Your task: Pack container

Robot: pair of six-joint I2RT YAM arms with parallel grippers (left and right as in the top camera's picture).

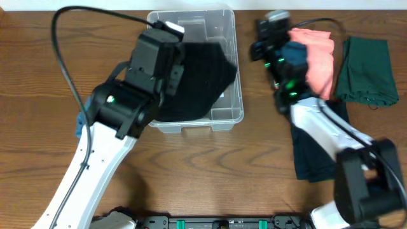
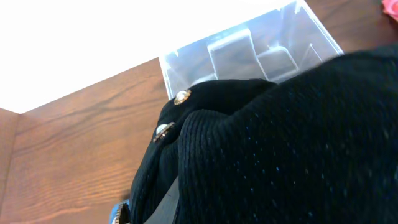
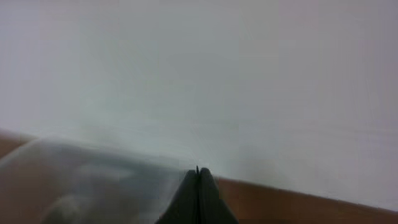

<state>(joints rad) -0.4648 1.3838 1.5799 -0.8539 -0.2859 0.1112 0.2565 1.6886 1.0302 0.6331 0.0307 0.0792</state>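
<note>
The clear container [image 1: 191, 126] stands at the back middle of the table. A black knit garment [image 1: 203, 83] with gold buttons hangs from my left gripper over it, one corner over the right rim. My left gripper [image 1: 168, 63] is above the container's left side, shut on the black garment, which covers the lower right of the left wrist view [image 2: 298, 143]; its fingers are hidden by the cloth. The container's far end shows there too [image 2: 249, 43]. My right gripper [image 1: 264, 28] is shut and empty [image 3: 199, 173], to the right of the container.
A folded pink garment [image 1: 316, 54] and a dark green garment [image 1: 369, 67] lie at the back right. A dark navy garment [image 1: 315, 149] lies under my right arm. The blurred container shows in the right wrist view [image 3: 74, 180].
</note>
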